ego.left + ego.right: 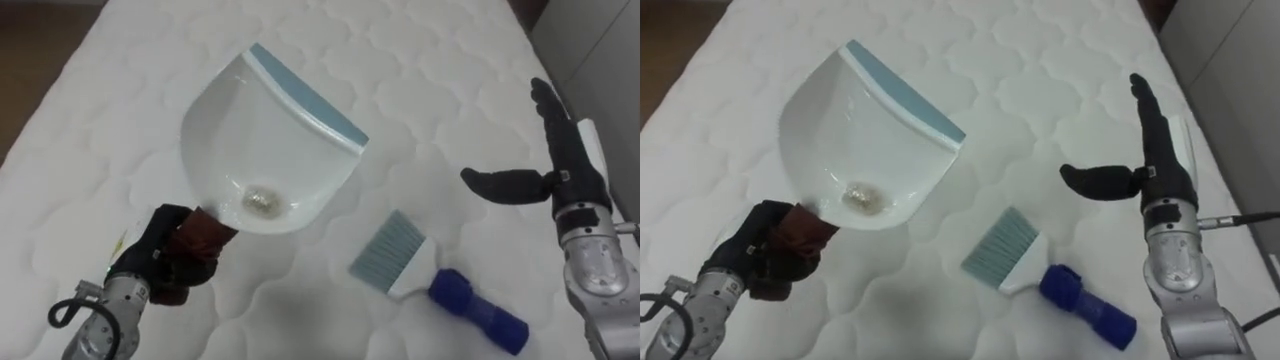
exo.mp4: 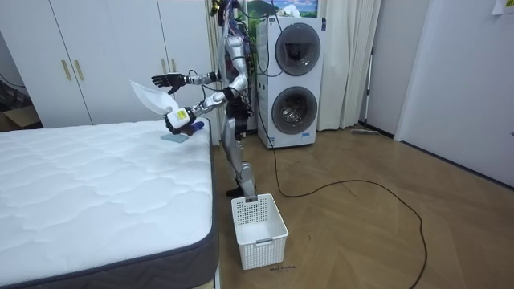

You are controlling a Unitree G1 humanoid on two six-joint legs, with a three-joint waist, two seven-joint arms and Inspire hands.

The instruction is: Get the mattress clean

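Robot: it stands on the wood floor by the long side of the bed (image 1: 100, 120), close to the corner near the white cupboards (image 2: 104, 56). Both arms reach out over the bed.

Left hand (image 1: 160, 255): its fingers are curled tight around the brown handle (image 1: 205, 235) of the dustpan.

Dustpan (image 1: 265, 150): it is white with a blue lip. It is held up in the air over the bed, not touching it. It is tipped, with the handle low and the blue lip high and pointing away from the robot.

Dirt (image 1: 262, 198): a small pale clump sits deep inside the dustpan, down near the handle end.

Right hand (image 1: 560, 165): it is held up over the bed near the bed's right edge. Its fingers are straight and the thumb sticks out to the side. It holds nothing.

Brush (image 1: 440, 285): it lies flat on the bed near the edge closest to the robot, between the two hands. Its blue handle points toward the robot's right side. Its blue-green bristles (image 1: 390, 252) point toward the dustpan but do not touch it. No hand touches it.

Basket (image 2: 259, 230): a white one stands on the floor beside the bed's near corner in the room view.

Washing machines (image 2: 299, 80): two are stacked behind the robot.
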